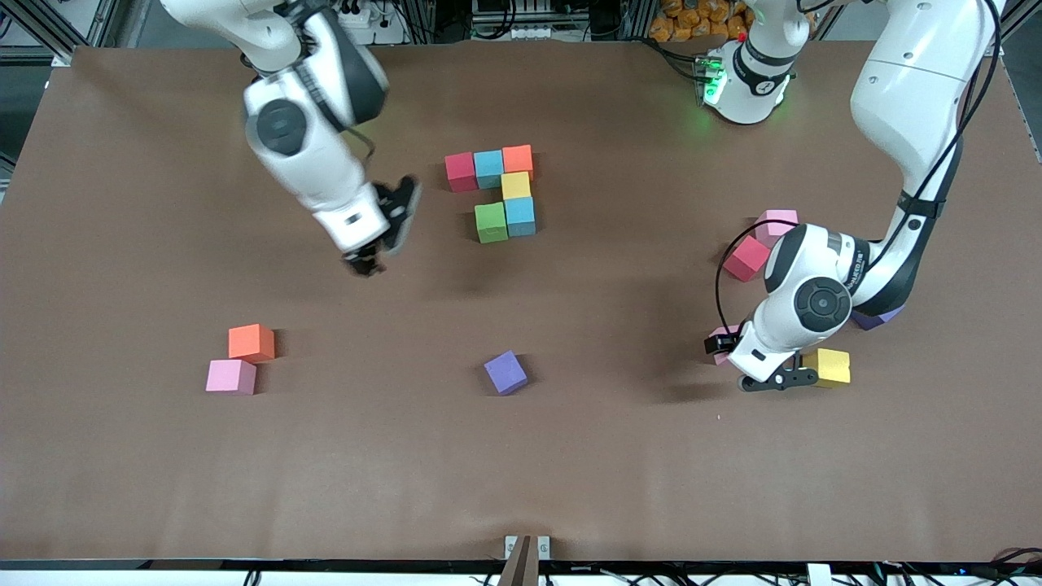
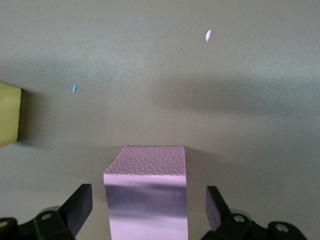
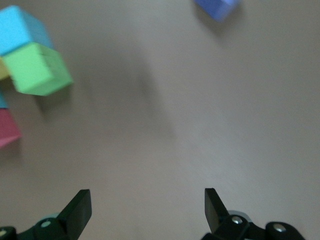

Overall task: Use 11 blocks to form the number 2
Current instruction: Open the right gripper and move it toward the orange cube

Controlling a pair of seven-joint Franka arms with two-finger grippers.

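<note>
Front view — pink block (image 1: pixel 723 335) mostly arm-hidden

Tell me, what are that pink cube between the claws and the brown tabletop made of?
The pink cube looks like foam: its top shows a fine pebbled grain, matte, with soft edges. It stands between the open left gripper fingers. The table seems covered by a brown paper-like or cloth sheet, dull and glare-free; which one is unclear.
</note>
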